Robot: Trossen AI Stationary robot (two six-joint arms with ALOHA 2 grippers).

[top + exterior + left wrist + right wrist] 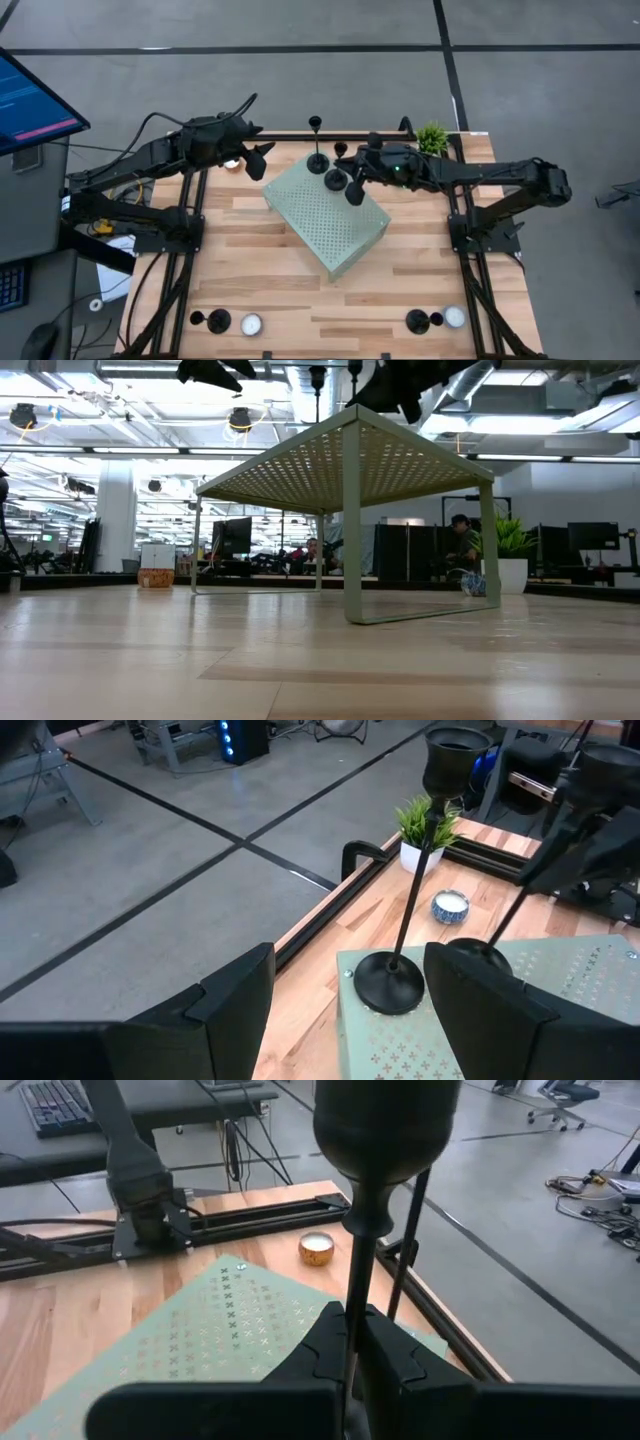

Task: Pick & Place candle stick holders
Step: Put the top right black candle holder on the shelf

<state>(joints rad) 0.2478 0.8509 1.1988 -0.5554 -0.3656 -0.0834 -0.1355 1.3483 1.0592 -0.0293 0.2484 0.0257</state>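
Note:
Two black candle stick holders stand on the far corner of the green perforated riser (325, 215). One (316, 160) stands free on its disc base (390, 982), stem upright. My right gripper (350, 180) is shut on the other (335, 180), whose cup (385, 1125) rises above the fingers. My left gripper (262, 160) is open and empty, just left of the riser's far corner; the free holder stands beyond its fingers (235, 1010). Two more holders (218, 320) (418, 321) stand on their bases near the table's front edge. My right gripper pinches the holder's thin stem (352, 1295) between its two fingers, below the cup. The fingers come level from the table's right and lie across the stem. The holder is upright, its base (470, 950) at the riser's top; whether it rests there I cannot tell.
A white tealight (250, 323) and another (455, 317) sit beside the front holders. A tealight (450, 906) and a small potted plant (432, 137) sit at the far edge. A further tealight (317, 1248) lies beyond the riser. Bare wood lies in front of the riser.

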